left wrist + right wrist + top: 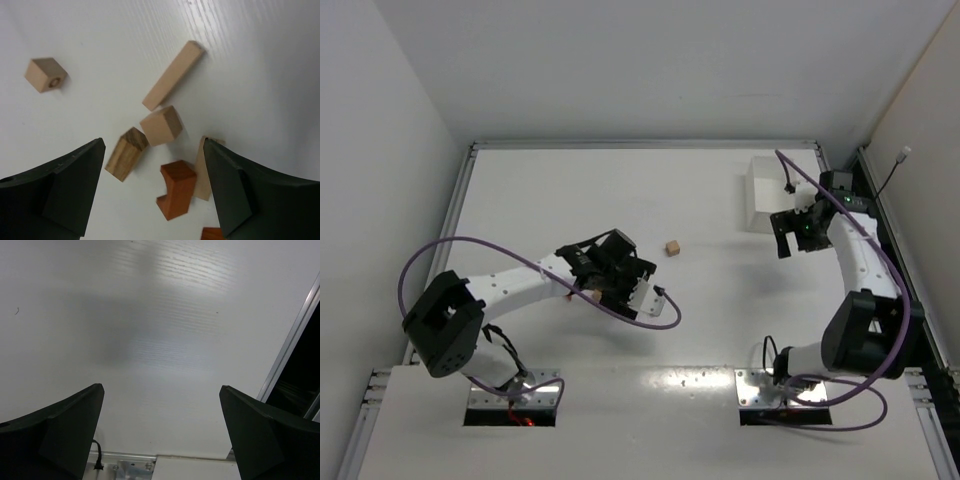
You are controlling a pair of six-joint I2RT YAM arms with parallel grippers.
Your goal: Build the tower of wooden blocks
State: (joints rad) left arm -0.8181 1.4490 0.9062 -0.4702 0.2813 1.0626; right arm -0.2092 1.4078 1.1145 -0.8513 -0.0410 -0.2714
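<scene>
The wood blocks lie loose on the white table, with no stack standing. In the left wrist view I see a pale cube with a hole [46,75], a long pale bar [173,75], a pale cube [161,125], a streaked brown block [126,153] and a reddish-brown arch piece [177,190]. A tan piece [201,172] is half hidden behind the right finger. My left gripper [153,142] [608,272] hovers open over this cluster, the arch between its jaws untouched. One cube [672,247] sits apart. My right gripper [160,387] [792,238] is open over bare table.
A white tray [768,195] stands at the back right, just behind the right gripper. The table's metal edge rail [295,335] runs close on the right arm's side. A purple cable [660,318] loops beside the left arm. White walls enclose the table.
</scene>
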